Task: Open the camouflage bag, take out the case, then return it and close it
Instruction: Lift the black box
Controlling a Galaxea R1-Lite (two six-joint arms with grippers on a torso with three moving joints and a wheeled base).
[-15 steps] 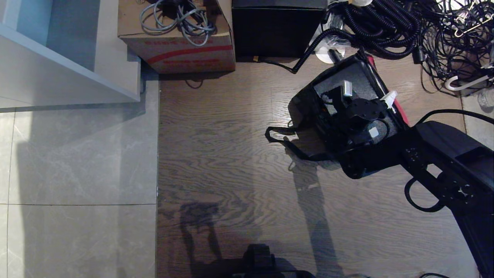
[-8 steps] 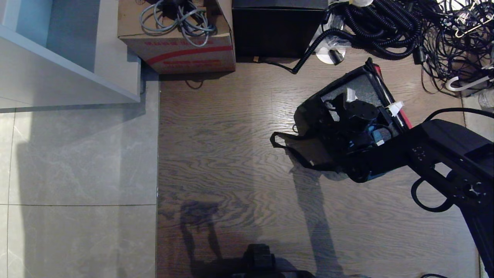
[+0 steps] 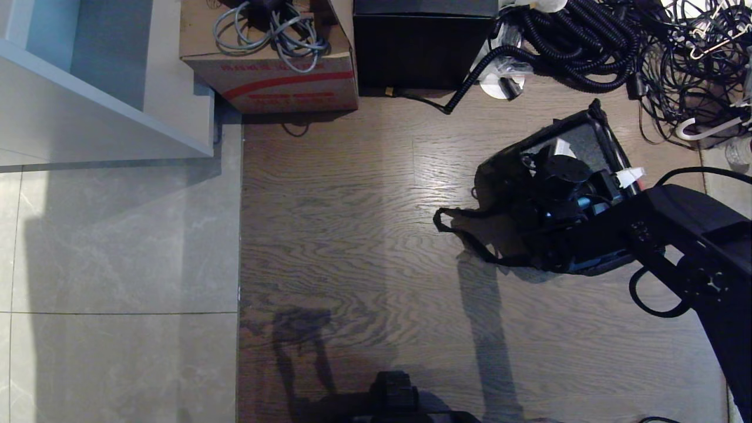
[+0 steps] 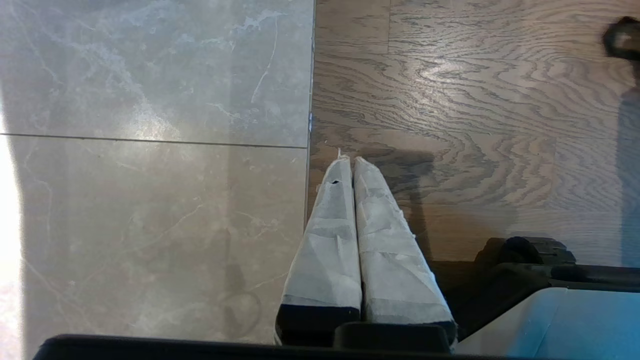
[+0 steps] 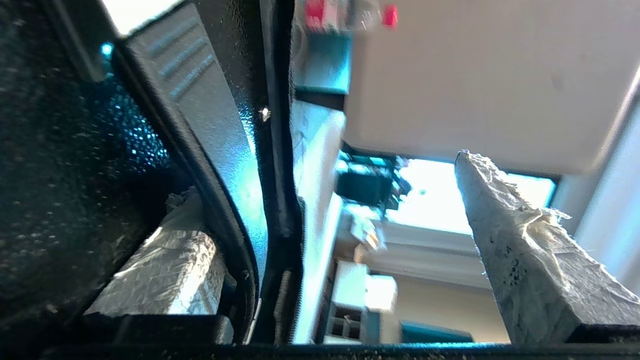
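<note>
The camouflage bag lies tilted on the wood floor at the right of the head view, its black side up and its strap trailing left. Inside the opening shows the case, speckled grey. My right gripper reaches into the opening from the lower right. In the right wrist view it stands open: one taped finger is inside behind the bag's black zipper edge, the other finger is outside in free air. My left gripper is parked, shut, above the floor.
A red-striped cardboard box holding cables and a plain black cube box stand at the back. A tangle of black cables fills the back right. A white cabinet stands at the left, over grey tiles.
The bag and my right gripper have shifted together to the right and nearer, the strap dragging along. The wrist has rolled. The left arm has not moved.
</note>
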